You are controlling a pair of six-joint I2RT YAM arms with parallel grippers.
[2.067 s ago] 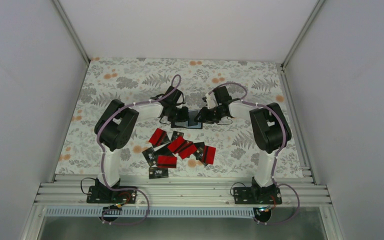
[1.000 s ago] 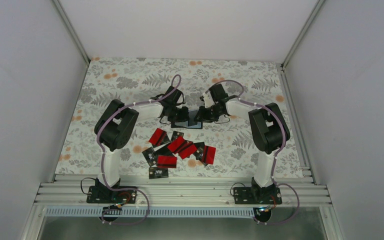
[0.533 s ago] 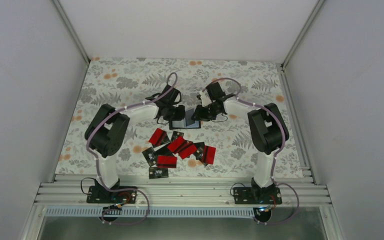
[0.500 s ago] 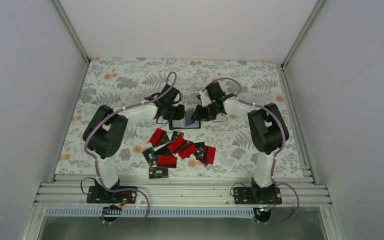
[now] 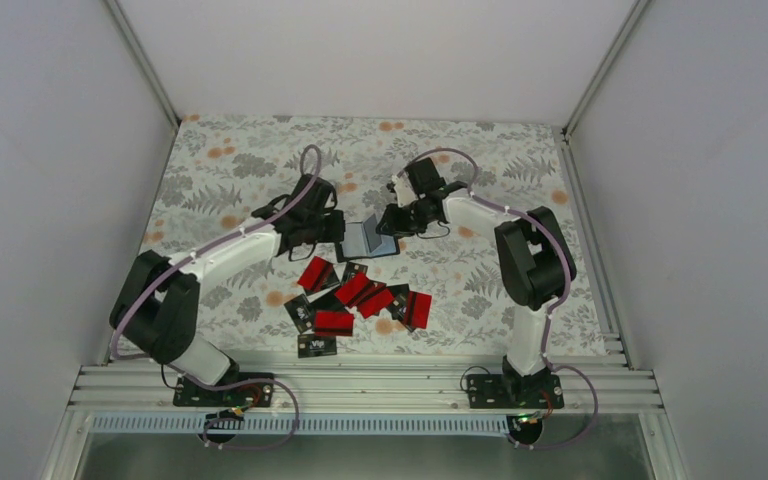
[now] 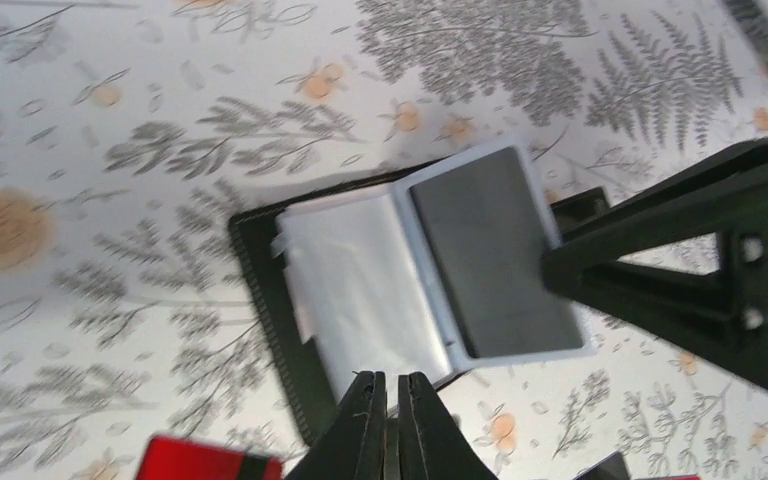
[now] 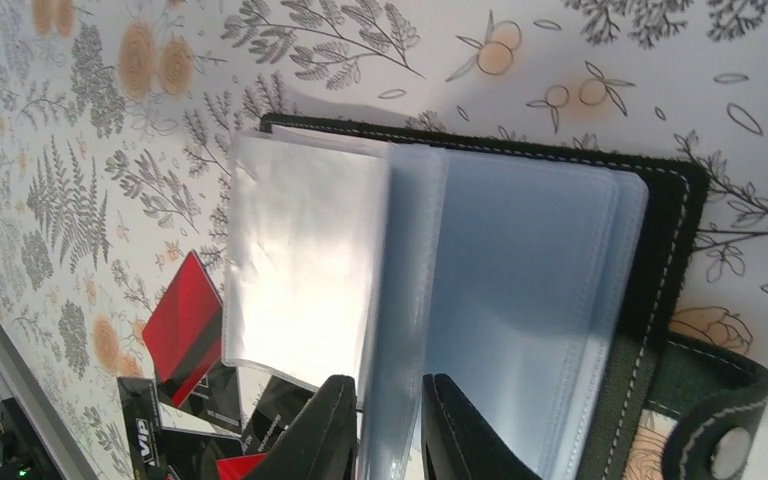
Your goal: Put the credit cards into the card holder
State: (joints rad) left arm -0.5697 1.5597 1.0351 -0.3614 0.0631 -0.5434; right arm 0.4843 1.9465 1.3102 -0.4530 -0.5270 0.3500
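Observation:
The card holder lies open on the floral cloth, its black cover flat and its clear sleeves fanned up. My right gripper is shut on a bundle of those sleeves at their near edge and shows from above at the holder's right side. My left gripper is shut and empty, hovering by the holder's left edge; it sits just left of the holder. The credit cards, red and black, lie in a loose pile in front of the holder.
A red card and a black printed card lie near the right gripper's fingers. The holder's snap tab sticks out at its right side. Another red card lies by the left gripper. Aluminium rails edge the near side.
The left arm has swung up and to the left, drawing its gripper off the holder. The right gripper has shifted slightly left and forward, and the holder's sleeves now stand up more.

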